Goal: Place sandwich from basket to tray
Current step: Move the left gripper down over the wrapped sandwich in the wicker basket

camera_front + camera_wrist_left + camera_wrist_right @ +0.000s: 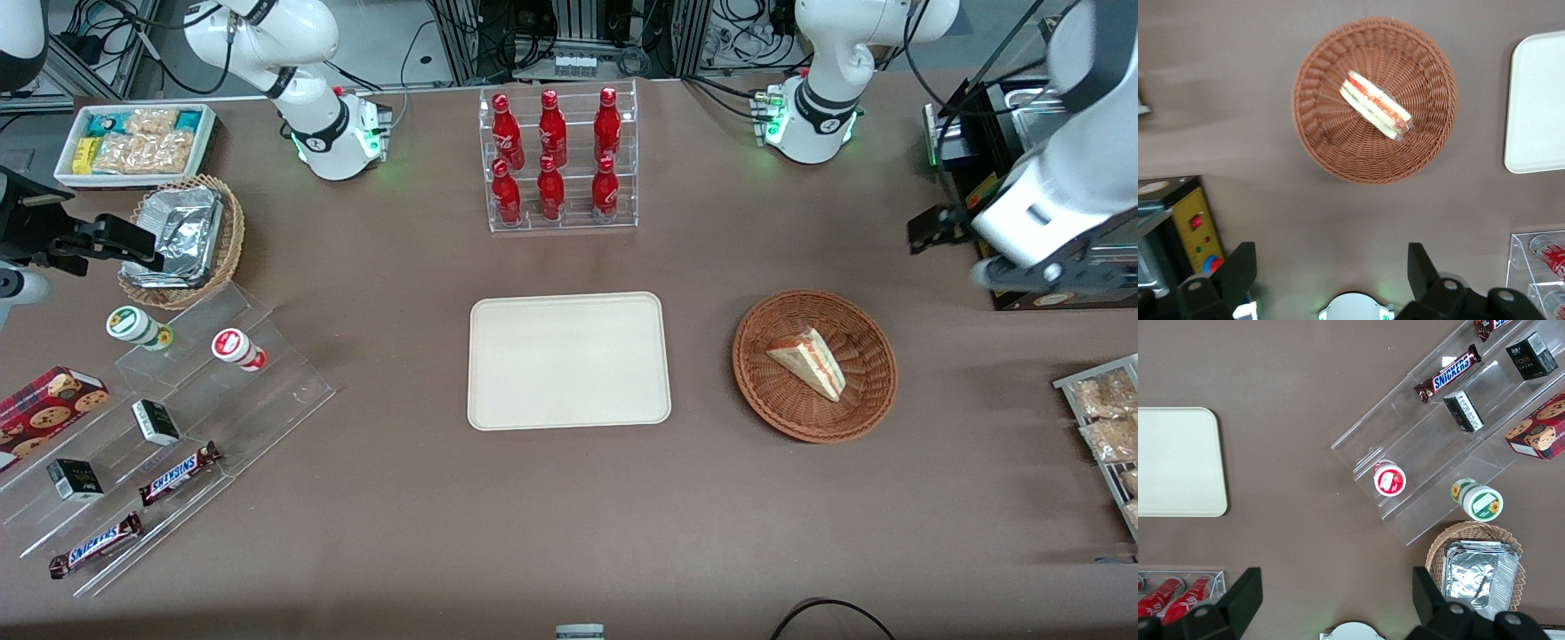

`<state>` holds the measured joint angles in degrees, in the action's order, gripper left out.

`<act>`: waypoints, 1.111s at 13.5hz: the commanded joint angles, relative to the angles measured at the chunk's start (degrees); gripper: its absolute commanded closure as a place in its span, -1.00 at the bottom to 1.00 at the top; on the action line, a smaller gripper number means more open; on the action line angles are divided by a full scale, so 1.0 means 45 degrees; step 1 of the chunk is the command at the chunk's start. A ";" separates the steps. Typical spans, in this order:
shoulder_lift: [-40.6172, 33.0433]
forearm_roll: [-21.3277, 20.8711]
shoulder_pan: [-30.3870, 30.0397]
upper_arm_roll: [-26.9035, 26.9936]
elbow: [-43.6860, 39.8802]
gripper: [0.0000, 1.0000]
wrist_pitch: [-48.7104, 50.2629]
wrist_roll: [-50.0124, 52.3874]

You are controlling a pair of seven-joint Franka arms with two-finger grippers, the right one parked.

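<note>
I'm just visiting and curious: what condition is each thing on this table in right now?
sandwich: lying in the basket, untouched
basket: holds only the sandwich
tray: bare, beside the basket
gripper: open, high above the table, nearer to the front camera than the basket

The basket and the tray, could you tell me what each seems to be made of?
The basket looks like reddish-brown woven wicker, with a ribbed weave. The tray seems matte cream plastic or pulp, smooth and without shine. The hand hangs open above the table beside the basket.
</note>
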<state>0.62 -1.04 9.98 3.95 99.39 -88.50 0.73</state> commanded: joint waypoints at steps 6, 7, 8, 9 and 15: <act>-0.0001 0.0250 0.0068 -0.0019 0.4549 -1.00 -0.5053 0.0634; 0.0096 0.0250 0.0107 -0.0019 0.4979 -1.00 -0.5814 0.1296; 0.0213 0.0250 0.0262 -0.0019 0.5235 -1.00 -0.6421 0.1863; 0.0466 0.0250 0.0418 -0.0019 0.5295 -1.00 -0.6756 0.2623; 0.1697 0.0191 0.1591 -0.0019 0.5374 -1.00 -0.8807 1.0000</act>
<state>6.74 -0.23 16.14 3.67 123.56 -125.55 36.68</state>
